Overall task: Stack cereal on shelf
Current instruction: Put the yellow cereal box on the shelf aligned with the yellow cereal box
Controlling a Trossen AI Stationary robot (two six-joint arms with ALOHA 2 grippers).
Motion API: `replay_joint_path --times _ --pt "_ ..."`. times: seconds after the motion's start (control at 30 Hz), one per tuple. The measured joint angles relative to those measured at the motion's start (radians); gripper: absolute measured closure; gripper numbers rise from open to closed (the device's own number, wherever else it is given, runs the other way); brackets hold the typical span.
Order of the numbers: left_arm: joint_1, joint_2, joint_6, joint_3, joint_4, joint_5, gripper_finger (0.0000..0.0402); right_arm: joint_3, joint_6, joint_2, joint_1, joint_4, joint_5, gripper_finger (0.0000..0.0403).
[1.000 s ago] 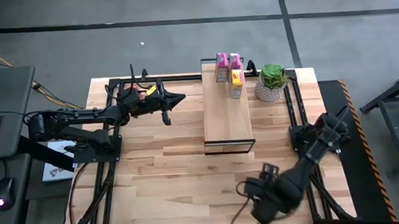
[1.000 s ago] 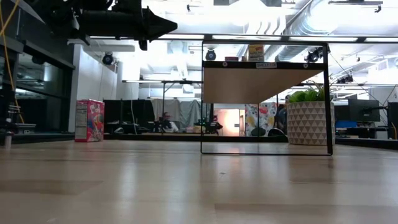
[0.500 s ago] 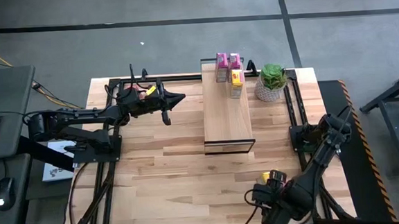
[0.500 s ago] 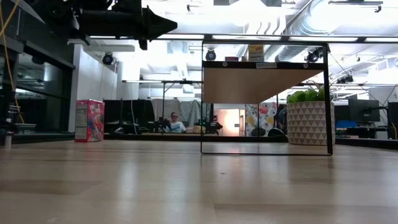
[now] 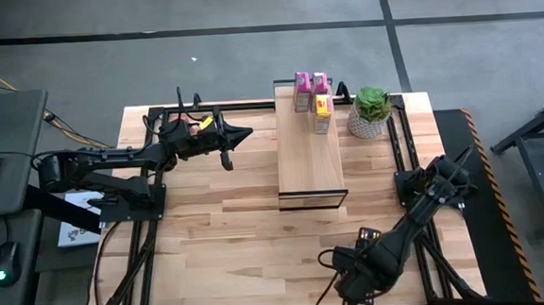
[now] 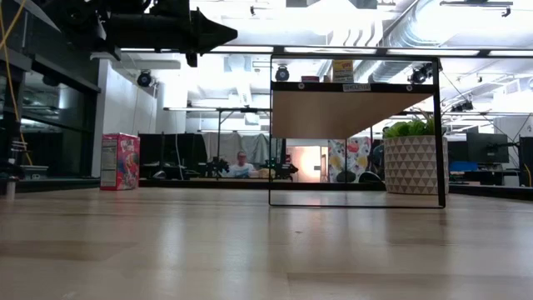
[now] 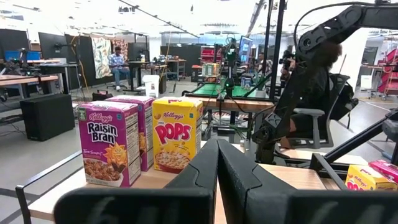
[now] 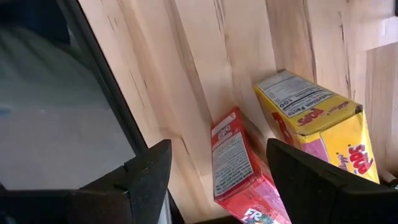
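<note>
Yellow Pops cereal box (image 8: 318, 132) stands beside a red box (image 8: 241, 171).

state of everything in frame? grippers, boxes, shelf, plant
left gripper: shut, empty, raised left of the shelf.
right gripper: open, empty, over the red box.
red box: upright on the table, not gripped.
yellow Pops box: upright beside the red box.
shelf: three boxes upright at its far end.
Raisin Bran box: upright on the shelf.
potted plant: upright right of the shelf.
</note>
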State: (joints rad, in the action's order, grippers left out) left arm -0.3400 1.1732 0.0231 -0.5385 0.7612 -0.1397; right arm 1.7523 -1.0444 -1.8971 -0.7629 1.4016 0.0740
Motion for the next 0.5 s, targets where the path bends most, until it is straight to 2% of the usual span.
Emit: replay_joint_path --times 0.27,0.5 --pt "0.000 0.000 0.000 0.000 0.000 0.000 0.0401 0.000 0.042 -0.044 0.017 0.050 0.059 0.0149" --pt "0.000 0.000 0.000 0.000 0.000 0.000 0.0401 -0.001 0.051 -0.048 0.022 0.077 0.027 0.0149"
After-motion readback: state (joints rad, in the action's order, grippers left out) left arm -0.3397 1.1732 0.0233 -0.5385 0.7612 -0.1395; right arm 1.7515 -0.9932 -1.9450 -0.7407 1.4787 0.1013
